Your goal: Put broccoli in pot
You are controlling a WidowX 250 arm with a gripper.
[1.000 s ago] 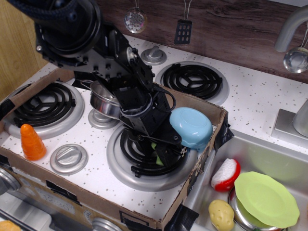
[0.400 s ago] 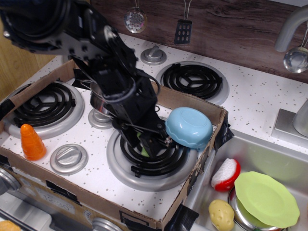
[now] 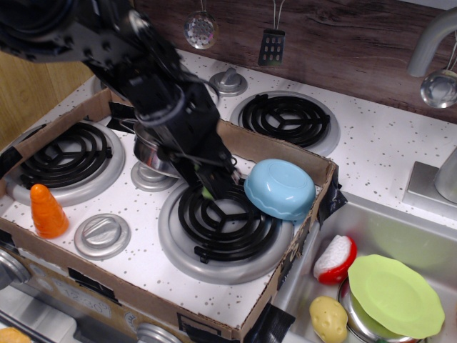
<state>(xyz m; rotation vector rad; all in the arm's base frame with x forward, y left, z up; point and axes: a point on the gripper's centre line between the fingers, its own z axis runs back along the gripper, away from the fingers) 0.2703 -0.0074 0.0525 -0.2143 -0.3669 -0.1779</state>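
Nearest, at the front edge: a cardboard tray (image 3: 214, 325) with black tape at its corners, set on the speckled white stovetop (image 3: 371, 153).

Front right, in the sink (image 3: 400, 236): a potato (image 3: 329, 319), a lime-green plate (image 3: 395, 295) lying over a metal vessel, and a red-and-white toy (image 3: 335, 258) just beside them.

Front left, inside the tray: an orange carrot (image 3: 47, 211) standing upright, with a silver knob (image 3: 102, 235) near it.

Centre: the large front burner (image 3: 225, 232), its black coil bare. A light-blue bowl (image 3: 280, 189) rests tilted on the burner's right rim, against the tray wall.

At the burner's back-left edge: the gripper (image 3: 211, 187), pointing down, just above the coil. Its jaws are pinching the broccoli (image 3: 208, 193), of which only a small green sliver shows between the black fingers.

Just behind the gripper: the pot (image 3: 150, 152), shiny steel, mostly hidden by the black arm (image 3: 121, 57); it sits between the left burner (image 3: 64, 157) and the front burner. The broccoli is beside the pot, outside it.

Farther back: a second knob (image 3: 228, 81) and the rear burner (image 3: 285, 118).

Farthest: a dark wood wall (image 3: 343, 43) with a hanging strainer (image 3: 201, 29) and a small black spatula (image 3: 272, 46). At right, a grey faucet (image 3: 428, 43) and a hanging ladle (image 3: 438, 88).
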